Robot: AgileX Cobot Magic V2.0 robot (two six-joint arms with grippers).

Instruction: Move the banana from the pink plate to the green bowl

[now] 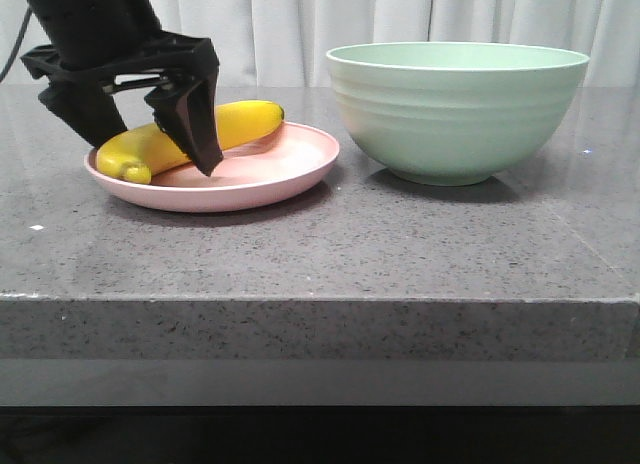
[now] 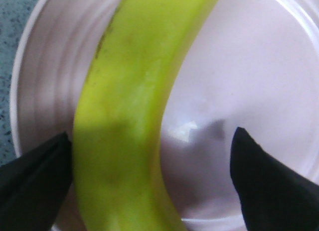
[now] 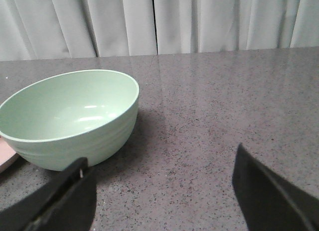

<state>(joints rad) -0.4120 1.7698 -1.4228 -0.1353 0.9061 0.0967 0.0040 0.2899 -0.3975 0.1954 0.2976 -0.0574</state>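
Observation:
The yellow banana (image 1: 240, 123) lies across the pink plate (image 1: 280, 174) at the table's left. My left gripper (image 1: 150, 149) is open and lowered over the plate, one finger on each side of the banana's middle. In the left wrist view the banana (image 2: 129, 116) runs between the two black fingertips (image 2: 40, 176) on the plate (image 2: 239, 81); one tip touches its side, the other stands apart. The green bowl (image 1: 455, 109) stands empty to the right of the plate. My right gripper (image 3: 159, 191) is open and empty above the table, beside the bowl (image 3: 70, 116).
The grey speckled stone table (image 1: 320, 254) has its front edge close to the camera. White curtains (image 1: 400, 14) hang behind the table. A sliver of the pink plate (image 3: 6, 159) shows in the right wrist view beside the bowl.

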